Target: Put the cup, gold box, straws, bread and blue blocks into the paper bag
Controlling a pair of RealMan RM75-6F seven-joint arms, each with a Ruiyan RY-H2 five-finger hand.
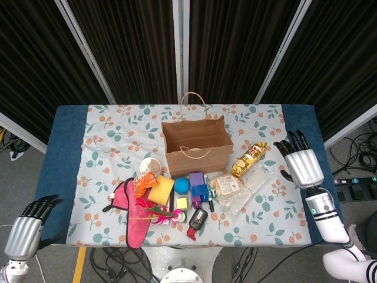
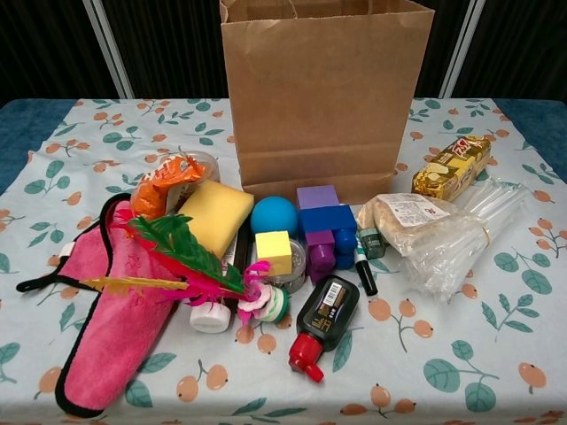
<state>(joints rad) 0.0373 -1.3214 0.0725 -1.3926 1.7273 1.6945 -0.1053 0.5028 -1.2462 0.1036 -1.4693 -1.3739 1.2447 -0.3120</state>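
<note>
Near the middle of the table [image 1: 106, 127] stands the paper bag [image 2: 324, 93], upright with its mouth open upward, and bare cloth lies to its left, right and far side. Just in front of it the other things crowd together toward the near edge.

Right of the bag, the gold box [image 2: 452, 166] lies flat, its long axis running from near left to far right. The straws [image 2: 461, 232], in a clear wrap, lie just nearer than it and point much the same way, touching the bread [image 2: 400, 215], which sits in its clear packet at their left end. The blue blocks [image 2: 328, 221] sit against the bag's near foot, between a blue ball [image 2: 273, 215] and the bread, with purple blocks touching them. The cup [image 1: 149, 164] stands at the bag's near left corner, beside a yellow sponge [image 2: 215, 216]. A pink cloth [image 2: 113, 305] reaches almost to the near edge.

Over the table's right end hangs the right hand [image 1: 303, 163], fingers straight and spread, holding nothing. The left hand [image 1: 26, 232] sits beyond the near left corner, fingers extended together, also empty.
</note>
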